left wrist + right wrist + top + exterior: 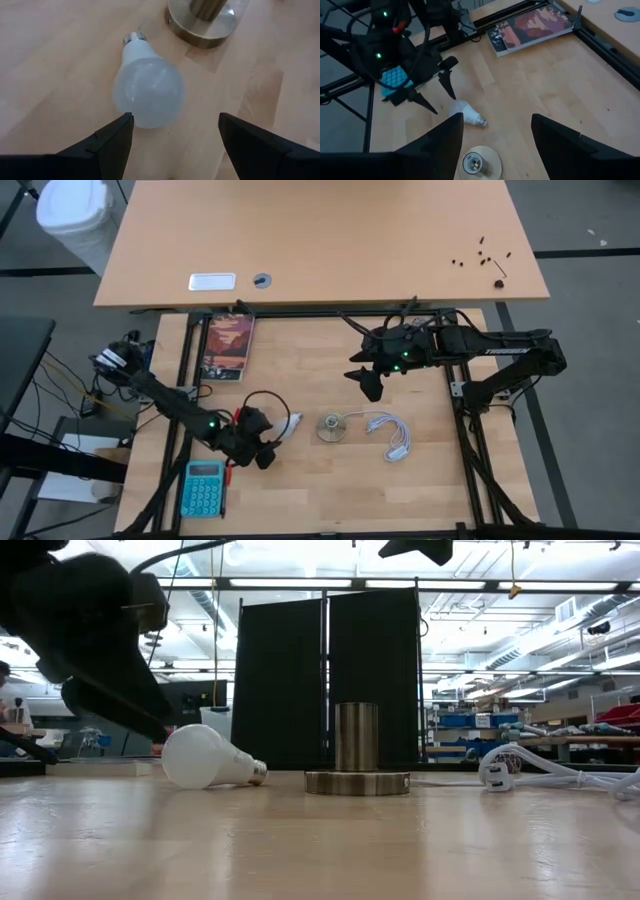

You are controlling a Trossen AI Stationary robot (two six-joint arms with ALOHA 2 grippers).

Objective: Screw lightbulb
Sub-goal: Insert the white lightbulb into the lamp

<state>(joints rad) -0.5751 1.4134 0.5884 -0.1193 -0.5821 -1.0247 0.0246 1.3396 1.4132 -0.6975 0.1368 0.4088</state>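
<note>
While the lightbulb point(149, 90) lies on its side near the middle of the bench, screw base toward the socket point(332, 428), the left gripper point(172, 131) approaches its dome, fingers wide; right gripper point(496, 131) waits open above.

You have one lightbulb point(288, 424), one socket point(332, 428), one white cable point(392, 432), one book point(229, 346), one blue calculator point(204, 488) on the bench point(420, 480), and two arms.
</note>
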